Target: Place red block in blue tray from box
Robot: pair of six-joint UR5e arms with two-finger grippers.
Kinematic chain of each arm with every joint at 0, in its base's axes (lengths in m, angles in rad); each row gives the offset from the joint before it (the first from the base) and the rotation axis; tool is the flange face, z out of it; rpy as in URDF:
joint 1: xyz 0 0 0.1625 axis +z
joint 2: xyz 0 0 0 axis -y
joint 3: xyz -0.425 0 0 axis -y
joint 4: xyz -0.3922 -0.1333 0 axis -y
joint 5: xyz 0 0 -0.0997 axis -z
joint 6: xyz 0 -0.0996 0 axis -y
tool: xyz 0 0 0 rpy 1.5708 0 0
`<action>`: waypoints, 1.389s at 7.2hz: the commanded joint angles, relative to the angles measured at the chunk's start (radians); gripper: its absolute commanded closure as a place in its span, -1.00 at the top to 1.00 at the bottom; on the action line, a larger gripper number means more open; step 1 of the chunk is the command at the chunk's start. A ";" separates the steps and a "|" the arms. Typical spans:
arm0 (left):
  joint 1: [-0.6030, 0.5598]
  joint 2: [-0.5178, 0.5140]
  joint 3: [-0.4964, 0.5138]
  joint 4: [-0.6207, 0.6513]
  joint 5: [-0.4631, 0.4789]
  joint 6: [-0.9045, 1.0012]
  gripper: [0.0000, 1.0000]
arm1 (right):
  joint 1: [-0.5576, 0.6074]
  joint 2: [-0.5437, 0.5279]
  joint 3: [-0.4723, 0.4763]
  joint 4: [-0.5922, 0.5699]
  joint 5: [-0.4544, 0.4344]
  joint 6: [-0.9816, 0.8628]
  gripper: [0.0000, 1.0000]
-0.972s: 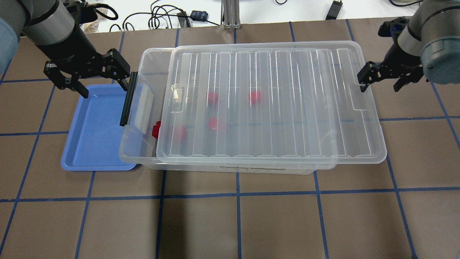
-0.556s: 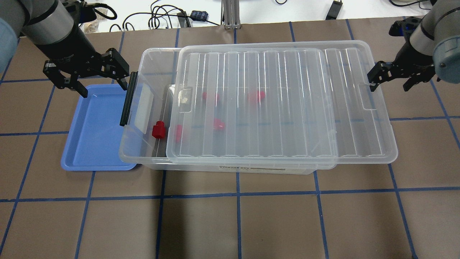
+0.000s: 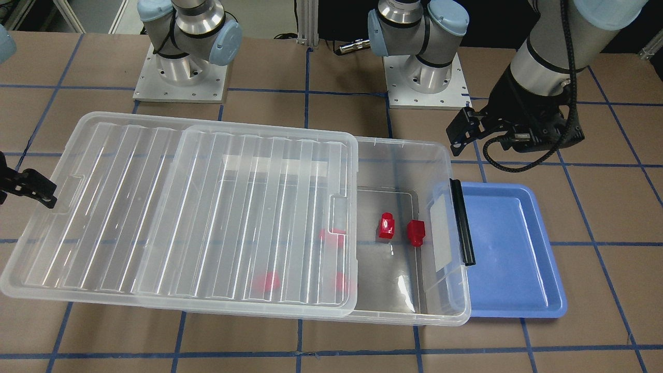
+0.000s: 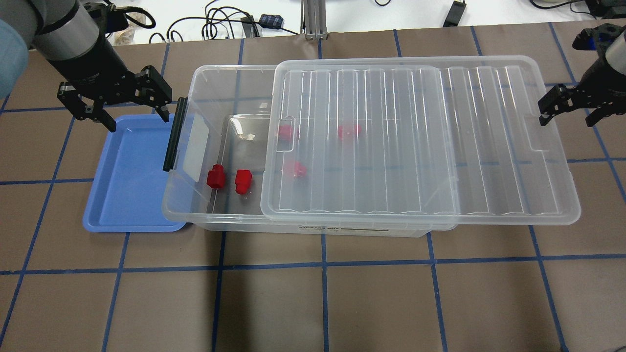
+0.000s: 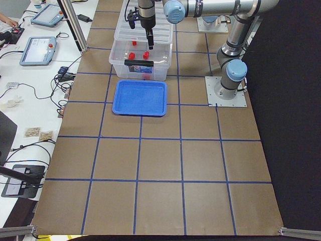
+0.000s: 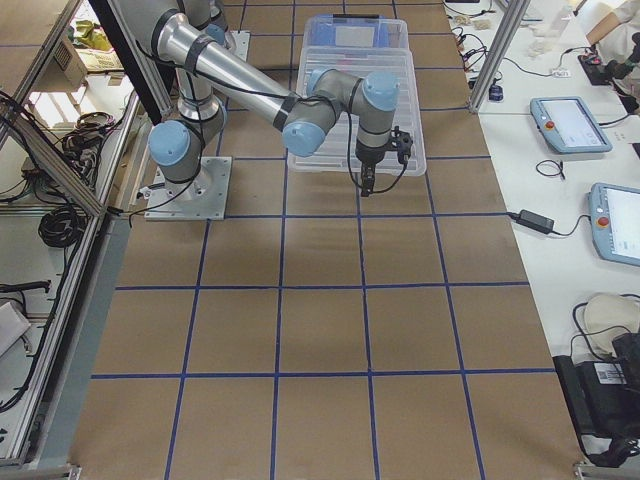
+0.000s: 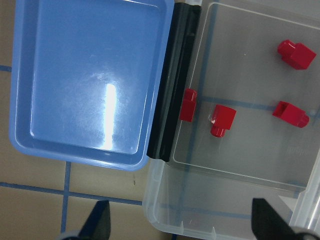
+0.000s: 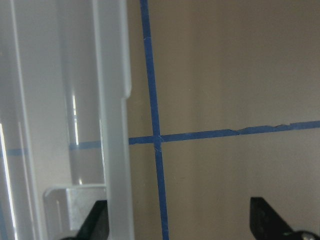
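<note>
The clear box [image 4: 195,93] lies across the table's middle, its ribbed lid [image 4: 420,142] slid to the right. Two red blocks [image 4: 215,176] [image 4: 242,181] lie uncovered at the box's left end; three more show dimly under the lid [image 4: 348,130]. The blue tray [image 4: 127,186] sits against the box's black latch bar [image 4: 175,134] and is empty. My left gripper [image 4: 137,117] is open above the tray's far edge, and its wrist view looks down on the tray [image 7: 90,80] and the blocks [image 7: 222,120]. My right gripper [image 4: 567,115] is open at the lid's right end, one finger against the lid's edge [image 8: 115,125].
Brown table with blue tape grid. Cables and a metal post [image 4: 313,19] lie beyond the far edge. The two arm bases [image 3: 181,67] [image 3: 422,72] stand on the near side of the box. The lid overhangs the box's right end.
The lid has slid to the right together with my right gripper, uncovering the second red block at the box's left end. My left gripper has hardly moved.
</note>
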 commanded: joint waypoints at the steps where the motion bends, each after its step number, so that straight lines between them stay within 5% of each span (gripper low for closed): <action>1: -0.010 -0.024 0.000 0.011 0.002 0.045 1.00 | -0.038 0.000 -0.003 0.001 0.000 -0.036 1.00; 5: -0.122 -0.069 -0.003 0.070 -0.004 0.070 1.00 | -0.090 -0.003 -0.008 -0.001 0.004 -0.097 1.00; 10: -0.174 -0.124 -0.163 0.289 -0.006 0.093 0.87 | -0.090 -0.009 -0.018 -0.001 0.005 -0.097 1.00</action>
